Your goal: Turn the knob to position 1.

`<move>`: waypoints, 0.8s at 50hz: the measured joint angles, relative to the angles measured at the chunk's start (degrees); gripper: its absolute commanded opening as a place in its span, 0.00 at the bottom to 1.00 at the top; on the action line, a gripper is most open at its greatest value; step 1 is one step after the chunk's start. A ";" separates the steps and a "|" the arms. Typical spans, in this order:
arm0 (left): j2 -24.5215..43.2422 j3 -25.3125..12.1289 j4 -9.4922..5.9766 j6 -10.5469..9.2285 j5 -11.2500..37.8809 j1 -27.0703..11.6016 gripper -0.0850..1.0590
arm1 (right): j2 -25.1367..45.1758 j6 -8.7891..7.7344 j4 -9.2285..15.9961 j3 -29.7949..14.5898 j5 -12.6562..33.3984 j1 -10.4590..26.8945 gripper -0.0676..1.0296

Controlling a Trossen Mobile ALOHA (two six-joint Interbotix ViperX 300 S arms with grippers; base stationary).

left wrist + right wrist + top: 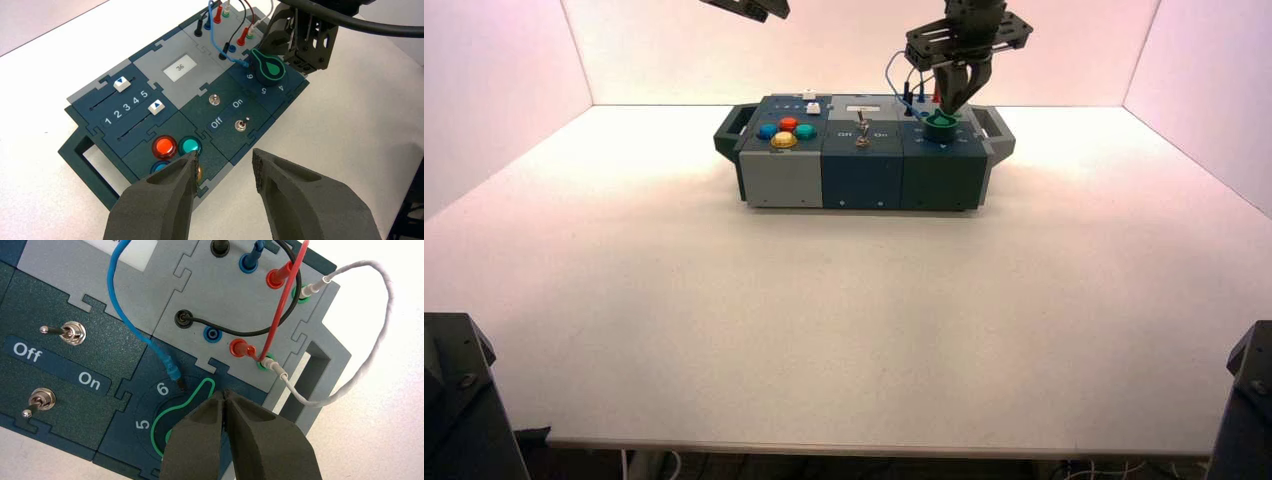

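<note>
The green knob (941, 124) sits on the right-hand module of the box (861, 180). In the right wrist view the knob (170, 416) has its pointer tab just past the 6, toward the wire sockets. My right gripper (224, 396) is shut, with its fingertips pressed together right beside the pointer tab and over the knob's edge. It hangs over the knob in the high view (954, 103) and shows behind the knob (268, 68) in the left wrist view. My left gripper (225, 165) is open and empty, held high above the box's left end (749, 8).
Two metal toggle switches (72, 333) (40, 401) stand by the Off and On lettering. Blue, black, red and white wires (135, 325) run close behind the knob. Round push buttons (165, 146), two sliders (122, 83) and a small display (180, 67) lie to the left.
</note>
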 measured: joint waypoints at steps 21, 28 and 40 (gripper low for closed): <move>0.00 -0.09 0.00 0.00 0.00 0.00 0.58 | 0.00 -0.09 0.09 0.00 0.09 0.00 0.04; -0.09 0.00 0.00 0.00 0.00 0.00 0.58 | 0.00 -0.09 0.18 0.00 0.09 0.00 0.04; 0.00 -0.09 0.00 0.00 0.00 0.00 0.58 | -0.09 -0.09 0.62 0.00 0.18 0.09 0.04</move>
